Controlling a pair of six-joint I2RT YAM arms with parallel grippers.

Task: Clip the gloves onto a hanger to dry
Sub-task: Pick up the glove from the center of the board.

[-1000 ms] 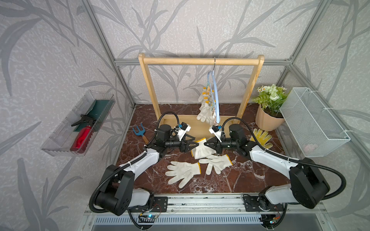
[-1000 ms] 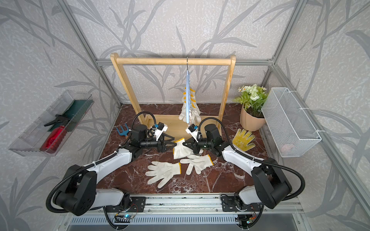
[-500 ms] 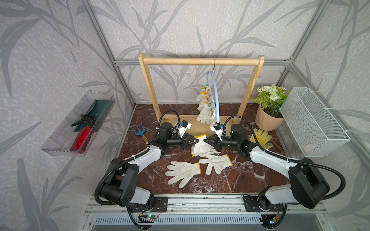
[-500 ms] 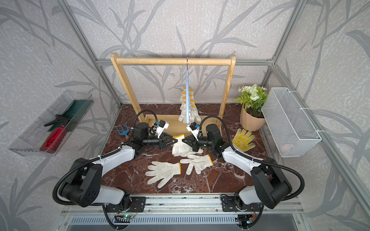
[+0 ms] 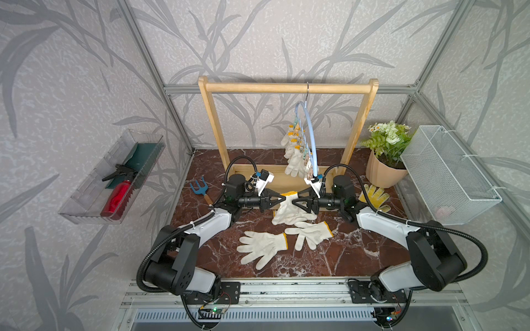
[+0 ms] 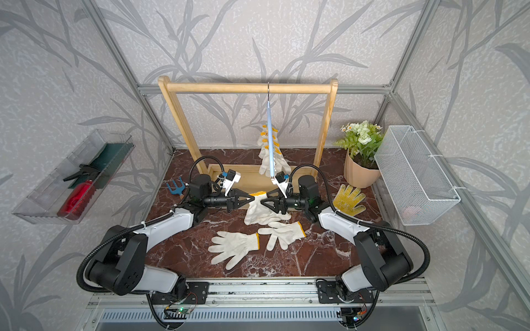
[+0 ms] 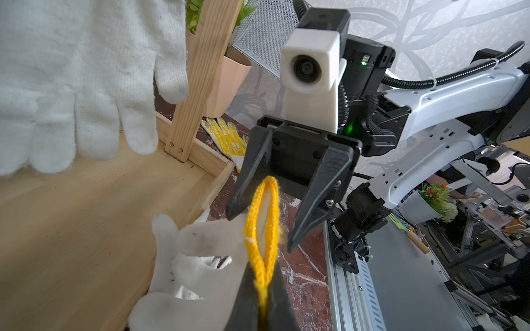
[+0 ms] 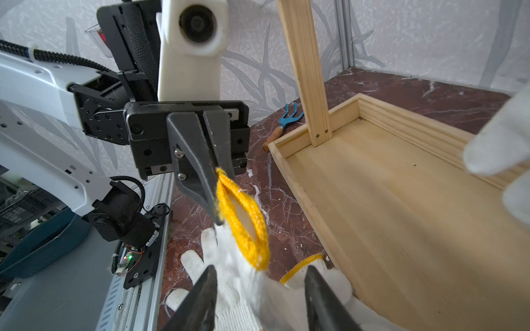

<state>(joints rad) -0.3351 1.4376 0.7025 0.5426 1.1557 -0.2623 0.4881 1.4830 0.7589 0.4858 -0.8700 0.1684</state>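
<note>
Pinching the yellow-trimmed cuff [image 7: 261,226] of an off-white knitted cotton work glove [image 5: 288,213], the left pincer [image 7: 262,286] is now clamped tight, its two black fingers pressed together over the yellow edging. Facing it tip to tip, the right pincer [image 7: 262,229] has its jaws parted and straddles the far end of the same cuff loop without squeezing it.

A second ago this was the other way round: the right pincer held the glove while the left pincer stood open, a little apart from it. The glove has been passed from right to left.

The glove's fingers trail down to the dark red marble tabletop [image 5: 358,252]. Two more off-white gloves [image 5: 262,246] lie flat nearer the robot, just beside each other. Behind the pincers, a thin light-blue curved plastic hanger [image 5: 311,143] hangs by its metal hook from the top bar of a pale wooden rack [image 5: 286,87]. Several clipped gloves [image 5: 294,163] already hang from its row of pastel pegs.

The handover probably frees the right arm to open a peg while the left arm lifts the cuff towards it.
</note>
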